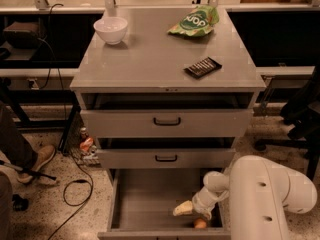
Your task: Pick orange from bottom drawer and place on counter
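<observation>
The orange lies in the open bottom drawer, near its front right corner. My gripper reaches down into that drawer from the right on the white arm. Its pale fingertips point left and sit just left of and slightly above the orange. The orange is not held. The counter is the grey top of the cabinet, above the two upper drawers.
On the counter stand a white bowl at the back left, a green snack bag at the back right and a dark bar near the right front. A person's shoe and cables lie on the floor to the left.
</observation>
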Controlling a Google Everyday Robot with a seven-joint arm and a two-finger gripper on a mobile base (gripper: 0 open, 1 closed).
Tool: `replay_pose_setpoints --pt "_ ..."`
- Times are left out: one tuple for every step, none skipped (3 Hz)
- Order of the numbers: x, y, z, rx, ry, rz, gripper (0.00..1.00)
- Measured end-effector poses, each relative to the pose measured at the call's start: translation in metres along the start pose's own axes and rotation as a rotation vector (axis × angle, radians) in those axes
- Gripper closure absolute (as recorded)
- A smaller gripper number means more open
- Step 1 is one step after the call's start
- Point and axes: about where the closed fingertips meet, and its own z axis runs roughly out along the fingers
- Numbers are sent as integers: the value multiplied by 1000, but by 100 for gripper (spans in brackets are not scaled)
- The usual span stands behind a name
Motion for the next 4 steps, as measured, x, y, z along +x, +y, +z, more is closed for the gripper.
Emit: replay_pose_setpoints --pt "2 -14 12 22 14 20 0" --pt "12 -38 12 45 12 65 4" --pt "19 -50 12 41 8 89 25" --pt "26 -57 15 22 13 108 49"
